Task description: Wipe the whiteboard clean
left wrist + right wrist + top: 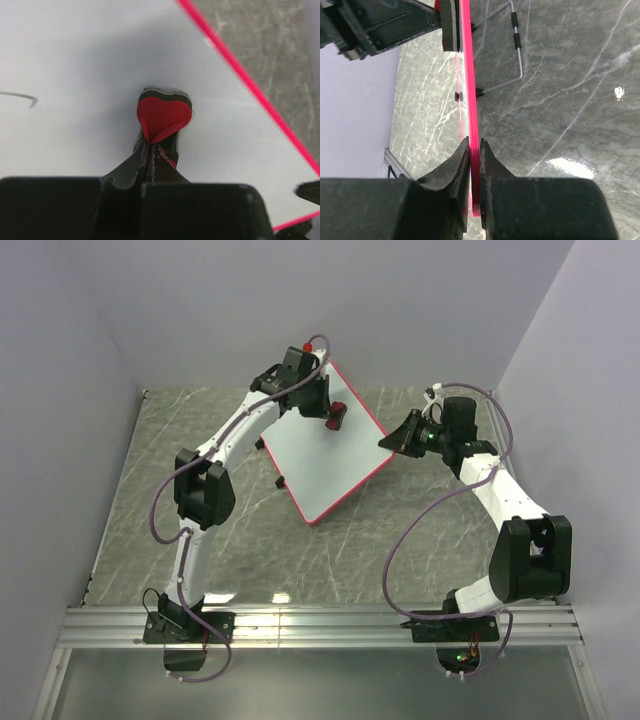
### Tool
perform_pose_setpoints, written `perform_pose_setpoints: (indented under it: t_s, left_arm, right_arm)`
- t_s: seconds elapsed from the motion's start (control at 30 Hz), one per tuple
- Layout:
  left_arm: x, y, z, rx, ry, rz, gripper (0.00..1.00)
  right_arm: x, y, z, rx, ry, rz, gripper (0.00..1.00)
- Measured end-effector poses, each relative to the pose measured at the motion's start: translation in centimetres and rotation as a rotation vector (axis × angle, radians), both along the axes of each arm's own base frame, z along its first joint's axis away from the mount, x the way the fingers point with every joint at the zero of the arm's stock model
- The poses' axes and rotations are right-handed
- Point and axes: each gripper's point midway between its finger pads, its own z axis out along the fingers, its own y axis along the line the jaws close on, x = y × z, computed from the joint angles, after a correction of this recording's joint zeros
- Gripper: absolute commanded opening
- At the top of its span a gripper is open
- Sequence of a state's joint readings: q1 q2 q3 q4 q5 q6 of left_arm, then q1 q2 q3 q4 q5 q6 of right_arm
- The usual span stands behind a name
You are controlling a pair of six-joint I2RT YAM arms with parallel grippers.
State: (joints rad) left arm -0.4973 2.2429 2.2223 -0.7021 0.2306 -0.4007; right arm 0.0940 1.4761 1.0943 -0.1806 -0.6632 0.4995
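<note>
pinching red eraser (164, 116) on whiteboard (85, 55), left hand (150, 149), right hand (474, 150) clamped on its rim

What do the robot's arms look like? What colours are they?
The left arm and right arm are white tubes with chunky black joints. A thin purple cable loops along each one. The left hand and right hand are black, each with two pointed fingers. A tiny green light glows near the right arm's wrist.
</note>
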Motion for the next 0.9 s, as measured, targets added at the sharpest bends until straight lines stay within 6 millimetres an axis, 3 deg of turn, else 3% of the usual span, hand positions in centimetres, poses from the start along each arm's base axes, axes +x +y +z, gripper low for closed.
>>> perform_pose_setpoints:
  t_s: [0.1, 0.3, 0.4, 0.57, 0.7, 0.9]
  left_arm:
    - [-0.5, -1.1, 0.8, -0.029, -0.009, -0.035, 0.0]
    - [1.1, 0.5, 0.2, -0.098, 0.052, -0.011, 0.0]
    - [3.3, 2.8, -0.7, -0.114, 0.063, 0.046, 0.0]
    - [7.3, 8.8, -4.0, -0.094, 0.089, 0.177, 0.0]
    - [8.9, 13.1, -6.7, -0.057, 0.116, 0.272, 0.0]
    - [9.0, 13.2, -6.9, -0.016, 0.084, 0.272, 0.0]
  right_arm:
    - [-0.1, 0.0, -0.1, -0.003, 0.004, 0.0, 0.0]
    - [-0.1, 0.1, -0.2, -0.008, 0.004, 0.001, 0.0]
    - [-0.2, 0.2, -0.2, -0.007, 0.004, 0.004, 0.0]
    - [-0.6, 0.7, -0.2, -0.01, 0.007, 0.014, 0.0]
    - [-1.0, 1.1, 0.0, -0.011, 0.009, 0.021, 0.0]
    - [-1.4, 1.5, -0.2, -0.012, 0.023, 0.029, 0.0]
